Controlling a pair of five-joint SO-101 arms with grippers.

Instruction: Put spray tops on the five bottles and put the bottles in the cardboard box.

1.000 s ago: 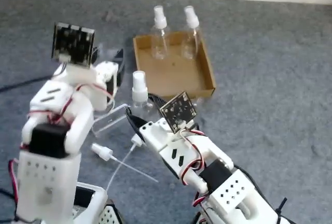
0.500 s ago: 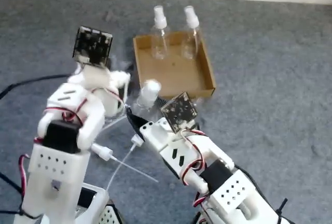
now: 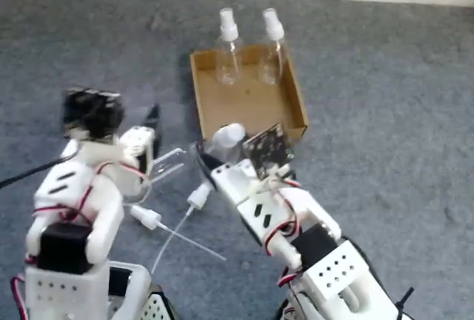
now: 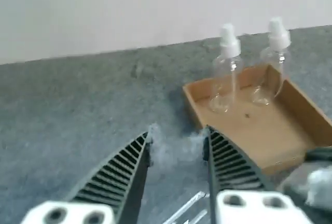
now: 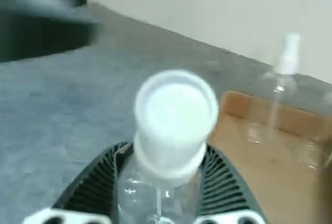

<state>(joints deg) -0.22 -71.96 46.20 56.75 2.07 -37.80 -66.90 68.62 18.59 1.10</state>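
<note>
My right gripper (image 3: pixel 213 154) is shut on a clear bottle (image 3: pixel 224 139) with a white spray top (image 5: pixel 175 111). The bottle is tilted, just off the near edge of the cardboard box (image 3: pixel 252 105). Two capped bottles (image 3: pixel 228 52) (image 3: pixel 272 47) stand at the box's far end, and also appear in the left wrist view (image 4: pixel 226 72) (image 4: pixel 273 58). My left gripper (image 4: pixel 178 137) is open and holds nothing. It hangs left of the box (image 4: pixel 270 136), above the carpet. A bare clear bottle (image 3: pixel 164 164) lies between the arms. Two loose spray tops (image 3: pixel 148 218) (image 3: pixel 198 195) with long tubes lie near it.
Grey carpet covers the whole work area, with open floor to the right of the box and behind it. A pale wall (image 4: pixel 155 11) runs along the far side. The two arm bases stand close together at the near edge.
My left arm has drawn back to the left, away from the held bottle. My right gripper has carried the capped bottle a little toward the box and tipped it over.
</note>
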